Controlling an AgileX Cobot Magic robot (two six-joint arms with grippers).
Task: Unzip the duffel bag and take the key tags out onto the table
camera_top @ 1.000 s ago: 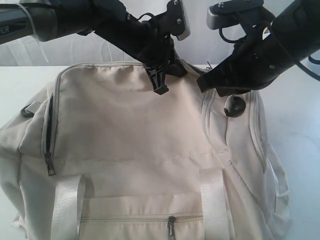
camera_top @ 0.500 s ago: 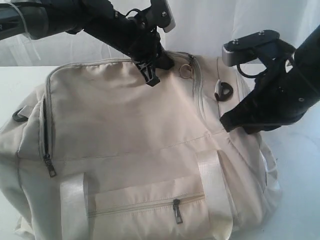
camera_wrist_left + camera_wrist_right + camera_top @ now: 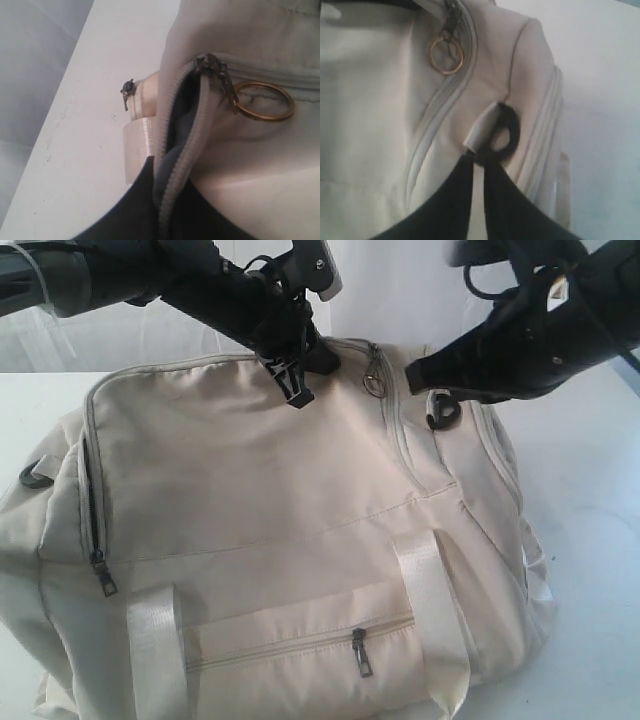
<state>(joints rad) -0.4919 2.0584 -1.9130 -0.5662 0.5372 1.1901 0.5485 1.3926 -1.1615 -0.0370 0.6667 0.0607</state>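
Note:
The cream duffel bag point(image 3: 260, 500) fills the table point(image 3: 600, 540). Its top zipper is partly open and shows grey lining point(image 3: 176, 125). The metal zipper pull with a brass ring point(image 3: 374, 380) point(image 3: 264, 101) point(image 3: 446, 56) lies at the bag's top. My left gripper point(image 3: 293, 380) point(image 3: 172, 197) is shut on the zipper edge of the opening. My right gripper point(image 3: 435, 390) point(image 3: 479, 159) has its jaws almost together, empty just above the black D-ring point(image 3: 443, 410) point(image 3: 506, 134) on the bag's right end. The key tags are hidden.
Two pale webbing straps point(image 3: 155, 660) point(image 3: 435, 610) run down the bag's front beside a closed front pocket zipper point(image 3: 360, 650). A side pocket zipper point(image 3: 100, 570) and another black D-ring point(image 3: 30, 477) sit at the left end. Table edge and grey backdrop point(image 3: 30, 75) lie behind.
The right gripper rose from low beside the bag's right end up to the black D-ring. The bag shifted and turned slightly; the left gripper kept its hold on the zipper edge.

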